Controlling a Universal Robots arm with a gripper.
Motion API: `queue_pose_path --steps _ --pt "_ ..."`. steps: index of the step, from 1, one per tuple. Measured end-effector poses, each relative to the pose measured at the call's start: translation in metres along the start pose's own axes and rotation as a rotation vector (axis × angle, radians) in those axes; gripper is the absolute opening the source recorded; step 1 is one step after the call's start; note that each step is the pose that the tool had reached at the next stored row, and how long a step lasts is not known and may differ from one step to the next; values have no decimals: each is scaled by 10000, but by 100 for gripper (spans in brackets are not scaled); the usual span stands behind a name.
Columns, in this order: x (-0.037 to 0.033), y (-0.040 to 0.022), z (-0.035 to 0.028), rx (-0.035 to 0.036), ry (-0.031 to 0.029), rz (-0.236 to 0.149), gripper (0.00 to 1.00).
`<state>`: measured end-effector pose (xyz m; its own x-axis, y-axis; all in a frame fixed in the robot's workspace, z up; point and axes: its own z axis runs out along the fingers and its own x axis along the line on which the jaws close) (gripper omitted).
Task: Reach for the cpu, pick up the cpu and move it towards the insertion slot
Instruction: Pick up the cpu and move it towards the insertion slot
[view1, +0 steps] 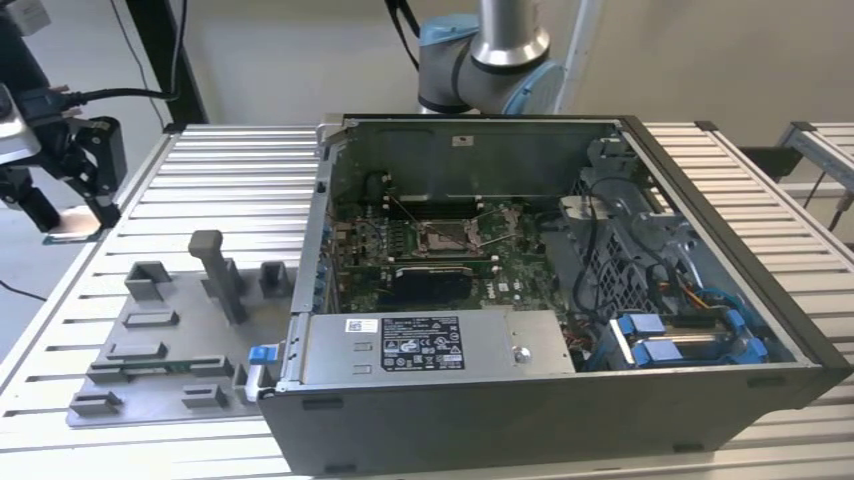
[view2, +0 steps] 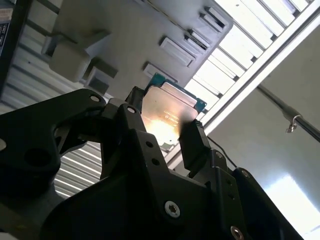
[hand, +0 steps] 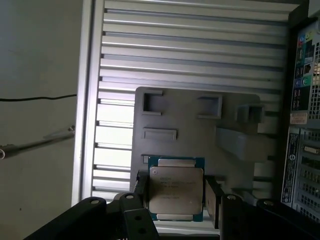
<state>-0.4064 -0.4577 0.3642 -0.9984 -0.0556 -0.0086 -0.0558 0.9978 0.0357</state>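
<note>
The cpu (hand: 176, 190), a thin square chip with a silvery top on a green-edged base, sits between the black fingers of my gripper (hand: 176, 200). In the second wrist view the cpu (view2: 167, 112) glints between the fingers (view2: 192, 142). In the exterior view my gripper (view1: 74, 212) hangs above the table's edge at the exterior view's left, shut on the cpu (view1: 74, 224), which shows pale from below. The insertion slot (view1: 445, 236), a silver-framed socket on the green board, lies inside the open computer case, well to the exterior view's right of the gripper.
A grey plastic tray (view1: 147, 350) with upright blocks lies on the ribbed metal table (view1: 227, 170) between the gripper and the case (view1: 721, 330). The case's walls, cables and blue drive bay (view1: 681, 335) surround the board. The arm's base (view1: 481, 50) stands behind the case.
</note>
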Motion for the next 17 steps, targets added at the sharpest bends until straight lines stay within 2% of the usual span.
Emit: queue_pose_path --steps 7,17 --pt "-123 -7 1 0 1 -1 0" --pt "-258 -14 2 0 0 1 0"
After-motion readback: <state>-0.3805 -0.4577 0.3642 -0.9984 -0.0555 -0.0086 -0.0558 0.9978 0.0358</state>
